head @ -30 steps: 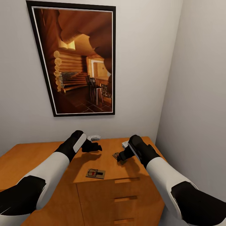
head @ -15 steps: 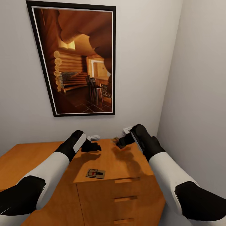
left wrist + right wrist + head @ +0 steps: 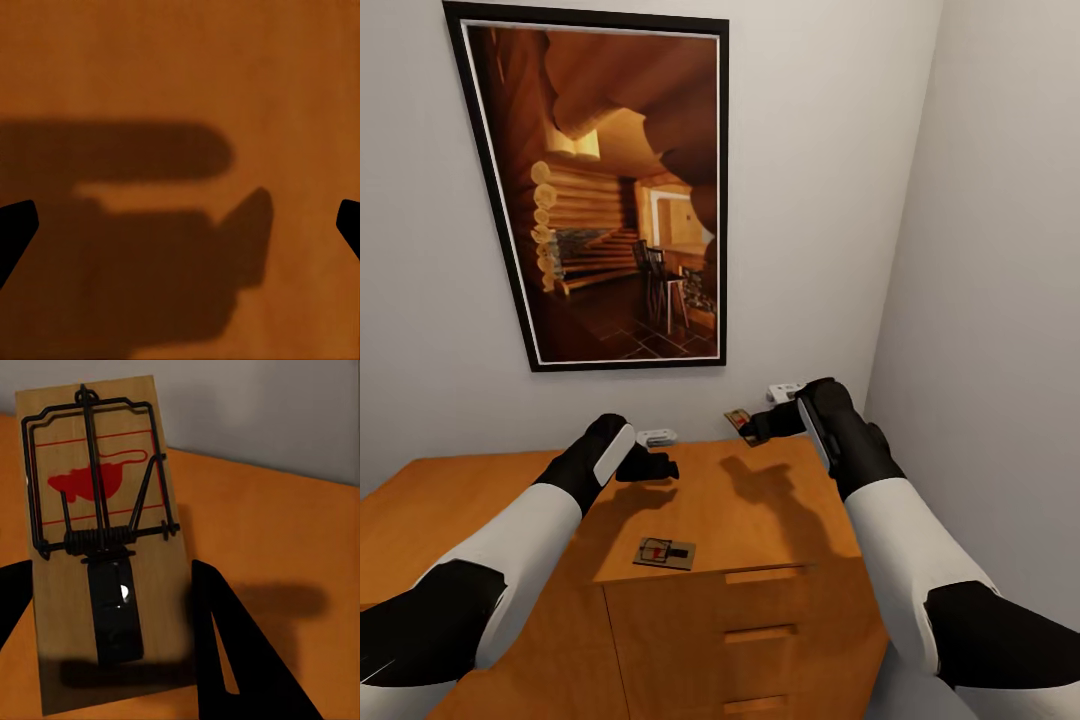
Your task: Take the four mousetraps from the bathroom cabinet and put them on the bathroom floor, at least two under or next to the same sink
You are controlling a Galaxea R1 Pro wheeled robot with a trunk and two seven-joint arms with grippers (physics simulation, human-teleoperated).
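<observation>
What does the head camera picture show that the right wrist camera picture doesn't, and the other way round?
Head view alone: the framed picture on the wall, the left hand above the cabinet, a second mousetrap lying near its front edge, and the drawer fronts.

Right wrist view alone: close detail of the held mousetrap, its wire spring and red mouse mark.

Both: that mousetrap in the right hand, lifted above the orange-brown top, with the pale wall behind.

You held one tan mousetrap (image 3: pixel 97 547) above the cabinet (image 3: pixel 760 520); another mousetrap (image 3: pixel 665 552) lay flat near its front edge.
</observation>
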